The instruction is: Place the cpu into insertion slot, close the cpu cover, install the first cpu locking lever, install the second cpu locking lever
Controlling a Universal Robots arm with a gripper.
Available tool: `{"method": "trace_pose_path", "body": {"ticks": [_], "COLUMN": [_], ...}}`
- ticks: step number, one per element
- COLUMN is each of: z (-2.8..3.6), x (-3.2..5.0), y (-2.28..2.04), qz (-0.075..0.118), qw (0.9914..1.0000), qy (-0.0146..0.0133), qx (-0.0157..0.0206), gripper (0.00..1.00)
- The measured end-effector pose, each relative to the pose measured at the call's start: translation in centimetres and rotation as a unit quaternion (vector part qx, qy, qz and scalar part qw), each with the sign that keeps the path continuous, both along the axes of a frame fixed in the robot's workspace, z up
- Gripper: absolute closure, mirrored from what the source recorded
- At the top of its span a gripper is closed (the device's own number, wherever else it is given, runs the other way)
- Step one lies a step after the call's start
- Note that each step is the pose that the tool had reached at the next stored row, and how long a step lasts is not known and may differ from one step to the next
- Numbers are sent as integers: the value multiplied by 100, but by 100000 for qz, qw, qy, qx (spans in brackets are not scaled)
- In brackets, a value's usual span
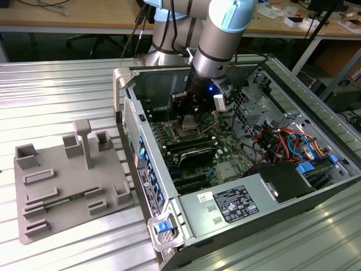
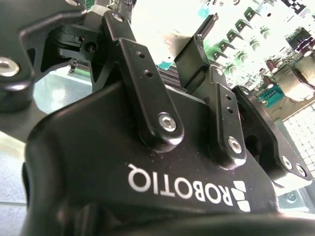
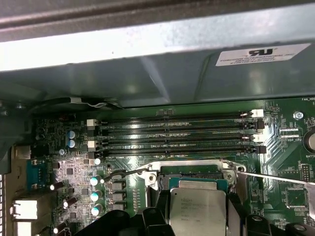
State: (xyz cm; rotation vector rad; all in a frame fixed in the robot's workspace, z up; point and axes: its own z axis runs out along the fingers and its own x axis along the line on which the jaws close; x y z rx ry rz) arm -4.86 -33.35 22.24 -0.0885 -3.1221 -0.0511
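While jaws clamp the cpu (image 3: 198,212) by opposite edges — over the insertion slot (image 3: 194,173), memory slots (image 3: 177,132) close beside

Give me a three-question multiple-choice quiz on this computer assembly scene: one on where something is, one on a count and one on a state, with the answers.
1. In the exterior view, where is the grey tray relative to the computer case?
A. On the exterior view's left
B. On the exterior view's right
C. Inside the case

2. How many long black memory slots lie beside the insertion slot?
A. Two
B. Four
C. Six

3. What state is the cpu in?
A. Lying on the grey tray
B. Shut under a closed cover
C. Gripped by the tool just above the insertion slot

Answers:
1 A: the tray lies on the ribbed table, at the exterior view's left of the case.
2 B: the first wrist view shows four parallel slots.
3 C: black fingers flank the cpu over the slot.
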Motion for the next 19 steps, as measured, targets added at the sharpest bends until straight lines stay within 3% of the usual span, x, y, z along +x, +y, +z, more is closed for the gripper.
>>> {"method": "trace_pose_path", "body": {"ticks": [19], "z": [-9], "x": [0], "y": [0], "qz": [-2077], "qw": [99978], "qy": [-1], "qx": [-3], "gripper": [45]}}
